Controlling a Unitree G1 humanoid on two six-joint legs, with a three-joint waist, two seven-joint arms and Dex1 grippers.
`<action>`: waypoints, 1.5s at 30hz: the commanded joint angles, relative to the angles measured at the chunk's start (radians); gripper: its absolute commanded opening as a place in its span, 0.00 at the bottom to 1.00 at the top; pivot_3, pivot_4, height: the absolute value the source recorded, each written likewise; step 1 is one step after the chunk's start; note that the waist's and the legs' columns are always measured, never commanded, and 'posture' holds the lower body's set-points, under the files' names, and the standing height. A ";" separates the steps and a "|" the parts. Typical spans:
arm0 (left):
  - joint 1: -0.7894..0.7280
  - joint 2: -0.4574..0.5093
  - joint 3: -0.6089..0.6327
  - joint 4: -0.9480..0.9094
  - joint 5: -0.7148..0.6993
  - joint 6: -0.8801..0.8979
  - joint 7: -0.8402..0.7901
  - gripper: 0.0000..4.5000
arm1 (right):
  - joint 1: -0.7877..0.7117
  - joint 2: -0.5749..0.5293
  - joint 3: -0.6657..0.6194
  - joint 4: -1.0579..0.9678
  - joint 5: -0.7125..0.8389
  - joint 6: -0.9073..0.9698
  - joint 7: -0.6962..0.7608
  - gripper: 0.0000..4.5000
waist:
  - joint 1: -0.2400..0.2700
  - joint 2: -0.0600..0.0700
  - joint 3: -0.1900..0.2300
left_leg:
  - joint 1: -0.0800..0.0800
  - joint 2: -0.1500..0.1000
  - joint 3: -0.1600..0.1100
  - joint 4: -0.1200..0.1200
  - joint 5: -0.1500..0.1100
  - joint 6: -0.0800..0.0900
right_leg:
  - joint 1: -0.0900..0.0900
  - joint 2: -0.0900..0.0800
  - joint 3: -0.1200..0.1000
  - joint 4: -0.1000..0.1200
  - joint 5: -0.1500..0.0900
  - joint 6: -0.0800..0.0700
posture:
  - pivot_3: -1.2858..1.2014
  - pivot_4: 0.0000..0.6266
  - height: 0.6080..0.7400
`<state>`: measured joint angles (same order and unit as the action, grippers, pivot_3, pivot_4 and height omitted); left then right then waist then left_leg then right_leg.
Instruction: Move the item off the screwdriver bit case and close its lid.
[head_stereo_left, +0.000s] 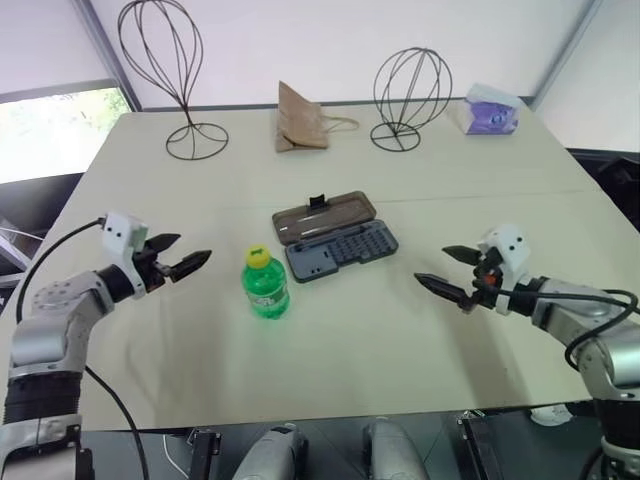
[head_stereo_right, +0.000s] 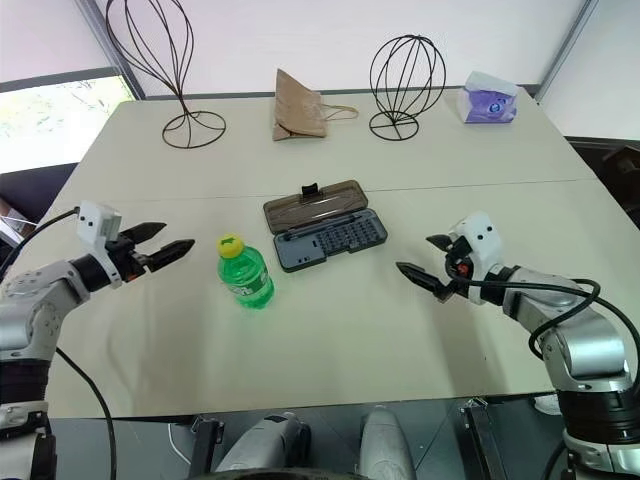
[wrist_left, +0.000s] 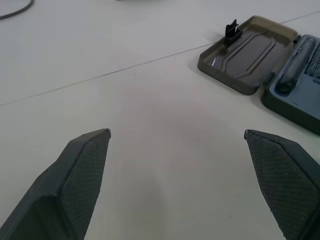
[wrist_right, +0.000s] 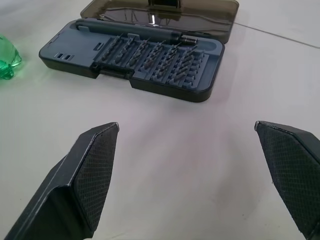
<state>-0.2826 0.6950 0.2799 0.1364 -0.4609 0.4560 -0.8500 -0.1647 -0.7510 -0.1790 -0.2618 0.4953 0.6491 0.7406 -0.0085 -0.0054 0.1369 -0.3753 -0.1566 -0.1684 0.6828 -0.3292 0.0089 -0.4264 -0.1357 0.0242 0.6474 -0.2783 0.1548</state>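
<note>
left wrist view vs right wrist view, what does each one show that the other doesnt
Left wrist view alone: the open left gripper. Right wrist view alone: an edge of the green bottle, the rows of bit slots and the open right gripper. Shared: the screwdriver bit case, lying open on the table, with its smoky-brown lid, black latch and the driver handle.

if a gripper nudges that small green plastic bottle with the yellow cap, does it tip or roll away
The small green plastic bottle with the yellow cap stands upright on the table, beside the dark grey bit case, so a high push probably tips it. Its round body would then likely roll. The smooth plastic may slip between fingers.
</note>
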 joint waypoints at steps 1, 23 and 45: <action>-0.013 0.015 0.009 -0.018 -0.006 -0.009 -0.013 0.99 | -0.014 -0.011 -0.023 -0.031 0.003 -0.010 0.002 1.00 | 0.001 0.000 0.000 | 0.000 0.000 0.000 0.000 0.000 0.000 | 0.000 0.000 0.000 0.000 0.000 0.000 | 0.52 0.24 1.00; -0.030 0.012 -0.007 -0.010 0.020 -0.041 -0.011 0.99 | -0.051 -0.024 -0.007 -0.004 -0.030 -0.032 0.018 1.00 | 0.001 0.000 0.000 | 0.000 0.000 0.000 0.000 0.000 0.000 | 0.000 0.000 0.000 0.000 0.000 0.000 | 0.52 0.24 1.00; -0.016 0.213 -0.010 -0.480 -0.351 0.346 -0.201 0.99 | -0.139 -0.076 -0.029 -0.161 0.220 0.193 0.063 1.00 | 0.021 0.002 0.007 | 0.000 0.001 0.001 -0.001 0.000 0.000 | 0.000 0.000 0.000 -0.002 0.000 0.000 | 0.52 0.24 1.00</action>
<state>-0.2750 0.9178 0.2793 -0.3060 -0.7885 0.7997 -1.0692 -0.2953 -0.8327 -0.2021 -0.4057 0.7174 0.8655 0.8117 0.0122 -0.0031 0.1440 -0.3757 -0.1552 -0.1675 0.6822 -0.3293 0.0090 -0.4264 -0.1352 0.0243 0.6459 -0.2784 0.1546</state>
